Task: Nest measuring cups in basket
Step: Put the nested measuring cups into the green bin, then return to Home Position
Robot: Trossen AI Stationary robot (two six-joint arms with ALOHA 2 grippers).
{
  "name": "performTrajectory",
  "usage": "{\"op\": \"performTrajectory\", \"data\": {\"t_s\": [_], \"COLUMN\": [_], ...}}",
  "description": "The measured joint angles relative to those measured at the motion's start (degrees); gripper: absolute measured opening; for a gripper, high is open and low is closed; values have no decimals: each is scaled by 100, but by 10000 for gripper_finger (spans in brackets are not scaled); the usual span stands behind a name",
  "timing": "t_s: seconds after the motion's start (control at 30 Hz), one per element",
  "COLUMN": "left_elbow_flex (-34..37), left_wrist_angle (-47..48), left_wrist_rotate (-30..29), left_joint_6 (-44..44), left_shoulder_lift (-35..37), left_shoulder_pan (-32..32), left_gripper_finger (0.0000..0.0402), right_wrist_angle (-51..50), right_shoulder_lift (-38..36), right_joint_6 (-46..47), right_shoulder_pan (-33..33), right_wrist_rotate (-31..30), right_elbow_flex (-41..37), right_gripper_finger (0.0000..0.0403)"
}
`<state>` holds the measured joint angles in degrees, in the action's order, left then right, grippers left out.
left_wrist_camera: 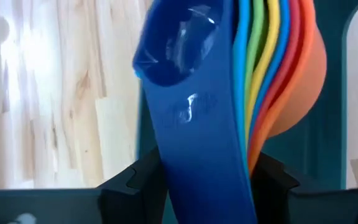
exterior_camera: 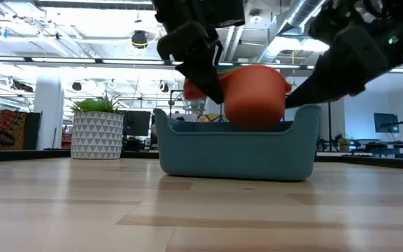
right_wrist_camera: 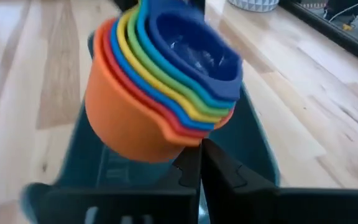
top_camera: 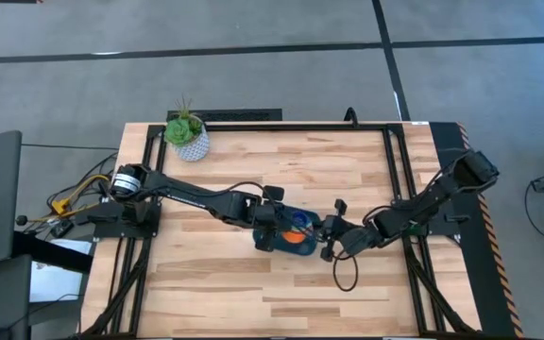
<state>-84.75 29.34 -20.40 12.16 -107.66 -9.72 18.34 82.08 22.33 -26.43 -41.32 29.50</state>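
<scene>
While you read the high view, note that both arms meet at the middle of the table (top_camera: 348,170), directly over the basket (top_camera: 264,236). The basket stands on the wood, well apart from the potted plant (top_camera: 188,132) at the far left corner.

You will find the measuring cups (right_wrist_camera: 160,81) nested into one stack: orange outermost, then red, blue, yellow, green and light blue, with the dark blue cup innermost. The stack is tilted and held above the basket; in the low view its orange body (exterior_camera: 255,94) sits at and above the basket rim (exterior_camera: 233,126), partly inside the opening.

The left gripper (left_wrist_camera: 207,186) is clenched on the stacked handles (left_wrist_camera: 197,124), with a dark finger on each side of them. It comes in from the left side of the basket.

The right gripper (right_wrist_camera: 201,165) is at the opposite side, just below the lip of the orange cup. Its fingers are pressed together with almost no gap, and you cannot tell whether they pinch anything.
</scene>
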Motion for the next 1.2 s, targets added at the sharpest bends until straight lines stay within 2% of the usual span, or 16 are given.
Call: {"op": "performTrajectory", "data": {"t_s": [0.3,0.63,0.83,0.93,1.2], "left_elbow_flex": [0,-2,-2,-2,-2], "left_wrist_angle": [-174,-203,-196,-194,-160], "left_wrist_rotate": [-44,-77,-42,-39,-262], "left_joint_6": [8,-95,-191,-214,-282], "left_shoulder_lift": [-287,-319,-319,-319,-296], "left_shoulder_pan": [2,4,-4,-7,-11], "left_gripper_finger": [158,158,158,158,158], "right_wrist_angle": [-476,-798,-1030,-1138,-1171], "right_shoulder_lift": [-122,-116,-120,-119,-480], "right_joint_6": [319,485,687,767,817], "right_shoulder_pan": [-217,-320,-322,-423,-1068], "right_wrist_rotate": [-72,-74,-99,-361,-1638], "right_elbow_flex": [17,10,12,12,73], "right_gripper_finger": [36,60,60,57,36]}}
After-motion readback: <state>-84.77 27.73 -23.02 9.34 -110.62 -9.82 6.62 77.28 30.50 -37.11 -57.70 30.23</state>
